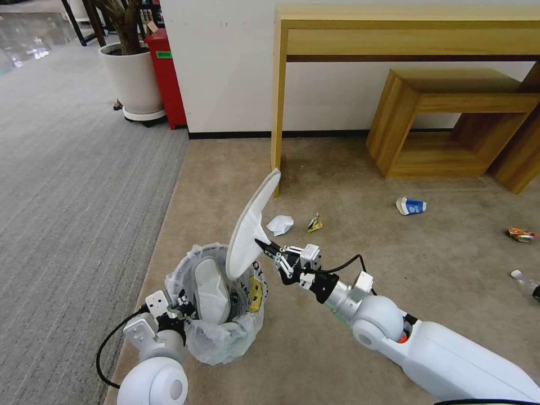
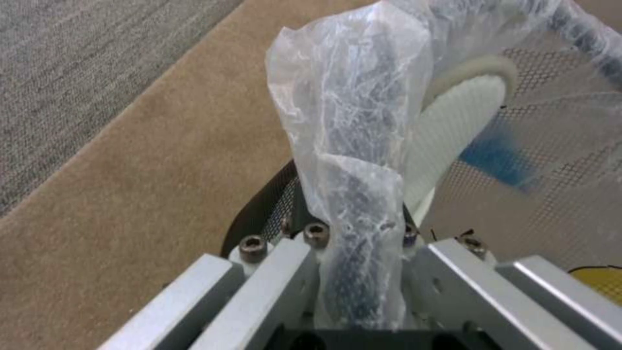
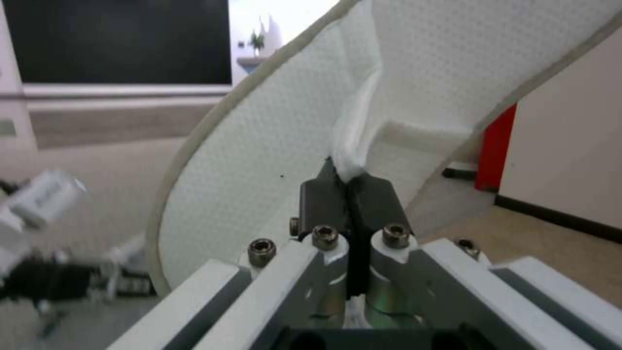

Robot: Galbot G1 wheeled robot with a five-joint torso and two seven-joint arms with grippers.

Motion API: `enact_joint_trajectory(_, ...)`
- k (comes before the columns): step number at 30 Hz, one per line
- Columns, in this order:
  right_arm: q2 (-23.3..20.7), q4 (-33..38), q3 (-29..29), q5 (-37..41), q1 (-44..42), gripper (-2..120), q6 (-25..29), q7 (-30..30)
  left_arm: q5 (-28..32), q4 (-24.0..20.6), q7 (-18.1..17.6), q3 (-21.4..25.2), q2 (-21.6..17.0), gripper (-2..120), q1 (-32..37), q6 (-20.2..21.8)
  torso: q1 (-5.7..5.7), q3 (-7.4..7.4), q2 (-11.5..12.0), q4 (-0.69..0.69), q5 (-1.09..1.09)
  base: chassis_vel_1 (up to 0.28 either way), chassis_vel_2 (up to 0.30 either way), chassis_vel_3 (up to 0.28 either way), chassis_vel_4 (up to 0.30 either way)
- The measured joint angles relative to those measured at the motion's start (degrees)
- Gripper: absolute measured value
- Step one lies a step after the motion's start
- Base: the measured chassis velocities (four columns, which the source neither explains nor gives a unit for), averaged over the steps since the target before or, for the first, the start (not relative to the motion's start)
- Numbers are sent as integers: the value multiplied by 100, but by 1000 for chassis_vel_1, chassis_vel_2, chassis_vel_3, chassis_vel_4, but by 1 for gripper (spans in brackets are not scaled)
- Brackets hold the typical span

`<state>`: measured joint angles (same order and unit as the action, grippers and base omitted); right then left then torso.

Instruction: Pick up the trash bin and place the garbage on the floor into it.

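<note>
entry: slipper drop, mid-task. we are holding the trash bin (image 1: 216,315) by its rim with our left gripper (image 1: 181,306), jaws clamped on the rim and the crinkly clear liner (image 2: 353,146) bunched over it; the bin is sitting right against this gripper, on its far side.

item in hand: our right gripper (image 1: 263,246) is pinching a white slipper (image 1: 251,228) by a fold of its upper, jaws narrowed tight on the fabric. the slipper is standing up from the fingertips, its lower end hanging just over the bin's mouth and its other end pointing up and away.

already in the bin: a second white slipper (image 1: 211,289), upright against the wall nearest the left gripper, with something yellow (image 1: 255,295) beside it.

remaining on the floor (image 1: 349,225), beyond the right gripper: a crumpled tissue (image 1: 280,224), a small wrapper (image 1: 314,224), farther off a blue-white paper cup (image 1: 410,206), a crushed can (image 1: 520,234) and a small bottle (image 1: 526,283).

judgement: we are at the release step. the next move seems to call for tipping or lowering the slipper until most of it is inside the rim, then parting the jaws; released as it stands, it might topple outside.
</note>
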<state>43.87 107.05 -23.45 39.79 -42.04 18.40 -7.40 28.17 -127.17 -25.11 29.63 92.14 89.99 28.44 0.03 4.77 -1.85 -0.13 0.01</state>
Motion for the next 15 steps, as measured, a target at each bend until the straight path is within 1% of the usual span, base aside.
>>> enact_joint_trajectory(6, -110, 14, -199, -307, 203, 0, -133, 93, 24, -43, 0, 11, 0, 0, -1, -8, 0, 0, 0, 0, -1, 0, 0, 0, 0)
enact_joint_trajectory(8, -181, 1, -356, -526, 302, 0, -174, 140, 26, -52, 0, 4, 0, 0, -6, -15, 0, 0, 0, 0, -1, 0, 0, 0, 0)
enact_joint_trajectory(15, -179, -117, -601, -1038, 455, 0, -227, 220, 29, -52, 4, -6, 0, 0, -18, -17, 0, 0, 0, -1, -1, 0, 0, 0, 0)
